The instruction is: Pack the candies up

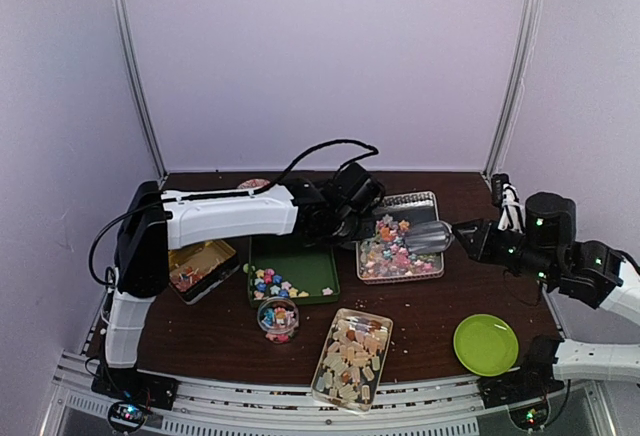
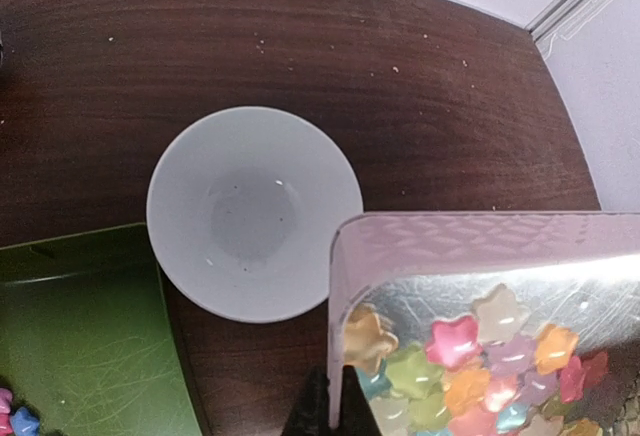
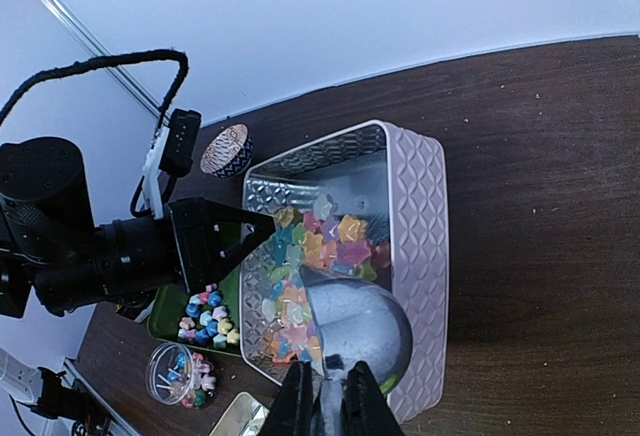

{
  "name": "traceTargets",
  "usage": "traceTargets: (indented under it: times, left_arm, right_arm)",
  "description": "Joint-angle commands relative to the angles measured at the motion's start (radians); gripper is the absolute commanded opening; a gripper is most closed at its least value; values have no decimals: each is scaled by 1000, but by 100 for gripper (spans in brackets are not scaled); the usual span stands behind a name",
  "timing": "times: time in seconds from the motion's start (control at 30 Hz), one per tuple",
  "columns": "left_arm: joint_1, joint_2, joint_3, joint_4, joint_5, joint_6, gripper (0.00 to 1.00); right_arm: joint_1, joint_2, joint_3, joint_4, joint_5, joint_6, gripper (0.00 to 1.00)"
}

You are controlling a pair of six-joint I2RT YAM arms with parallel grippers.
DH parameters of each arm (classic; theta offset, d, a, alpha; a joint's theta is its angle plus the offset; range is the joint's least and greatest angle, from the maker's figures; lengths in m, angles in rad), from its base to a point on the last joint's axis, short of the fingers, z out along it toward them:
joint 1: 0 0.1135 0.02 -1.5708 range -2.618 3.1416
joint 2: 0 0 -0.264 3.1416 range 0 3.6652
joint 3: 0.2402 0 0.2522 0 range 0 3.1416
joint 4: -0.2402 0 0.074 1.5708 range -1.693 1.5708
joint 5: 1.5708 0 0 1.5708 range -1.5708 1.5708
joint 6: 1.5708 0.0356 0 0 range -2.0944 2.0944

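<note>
Pastel star candies (image 1: 392,248) lie in a pink-walled silver tray (image 1: 428,200) at centre right. My left gripper (image 1: 358,224) is shut on the tray's left wall, which the left wrist view (image 2: 340,411) shows pinched between my fingers. My right gripper (image 1: 462,236) is shut on the handle of a metal scoop (image 1: 430,239) whose bowl rests among the candies; the right wrist view shows this grip (image 3: 328,401) and the scoop (image 3: 365,321). More star candies (image 1: 275,284) lie in a green tray (image 1: 300,256). Beige chunky candies (image 1: 352,356) fill a clear rectangular box.
A clear round jar (image 1: 278,318) holds a few stars. A gold tin (image 1: 200,266) sits at the left and a green plate (image 1: 486,344) at front right. A white bowl (image 2: 255,211) stands behind the tray's corner. A small patterned cup (image 3: 224,149) stands at the back.
</note>
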Motion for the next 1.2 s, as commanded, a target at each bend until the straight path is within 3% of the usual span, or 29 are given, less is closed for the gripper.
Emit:
traceTargets:
  times: [0.0, 0.47, 1.17]
  left_arm:
    - [-8, -27, 32, 80, -45, -31, 0]
    - [-8, 41, 223, -264, -141, -56, 0]
    - [-7, 82, 311, -414, -179, -37, 0]
  right_arm:
    - [0, 22, 79, -3, 48, -34, 0]
    - [6, 194, 152, -57, 121, -36, 0]
    - [56, 406, 203, -140, 209, -49, 0]
